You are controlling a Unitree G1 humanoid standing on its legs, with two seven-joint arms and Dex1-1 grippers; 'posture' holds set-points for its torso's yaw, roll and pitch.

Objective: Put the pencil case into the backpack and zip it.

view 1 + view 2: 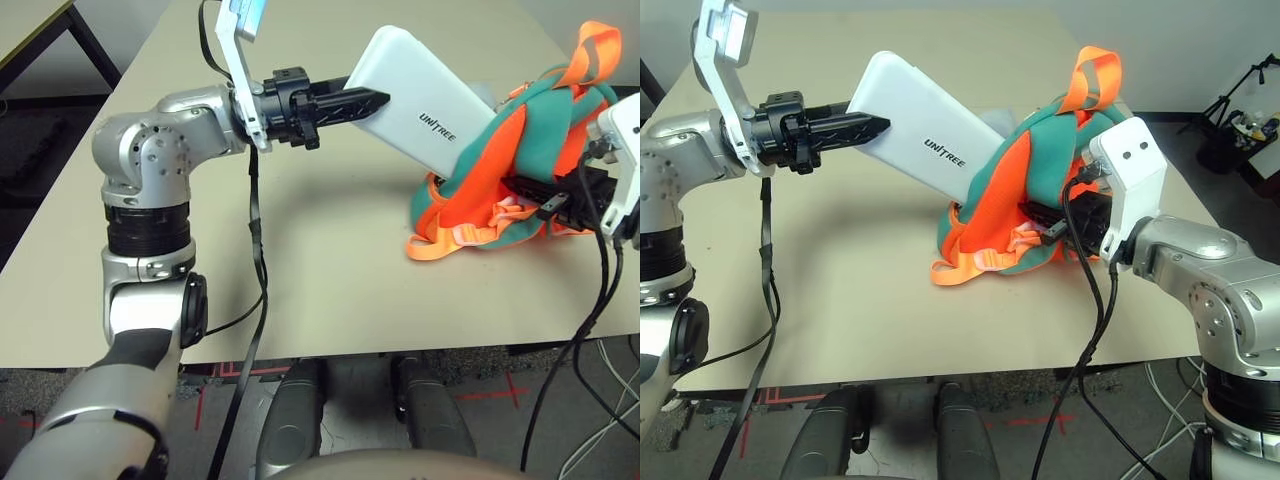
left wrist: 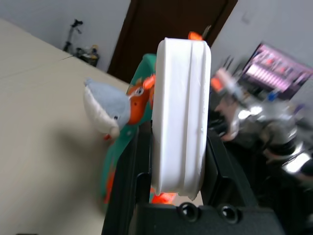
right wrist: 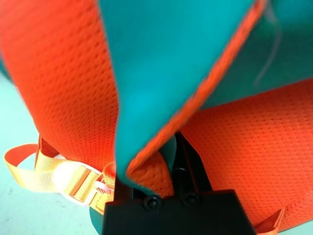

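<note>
Left gripper [image 1: 368, 99], upper centre of the left eye view, is clamped on the pencil case [image 1: 420, 100], forearm reaching sideways. The case's long axis slants down-right into the backpack [image 1: 520, 170]. In the right wrist view, the right gripper [image 3: 146, 169] pinches backpack fabric.

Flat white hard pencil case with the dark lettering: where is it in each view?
Left eye: pencil case upper centre, held by left gripper.
Right eye: upper centre-left.
Left wrist: centre, edge-on between the fingers.
Right wrist: not in it.
Shared landmark: orange and teal soft backpack, at the case's far end.
</note>
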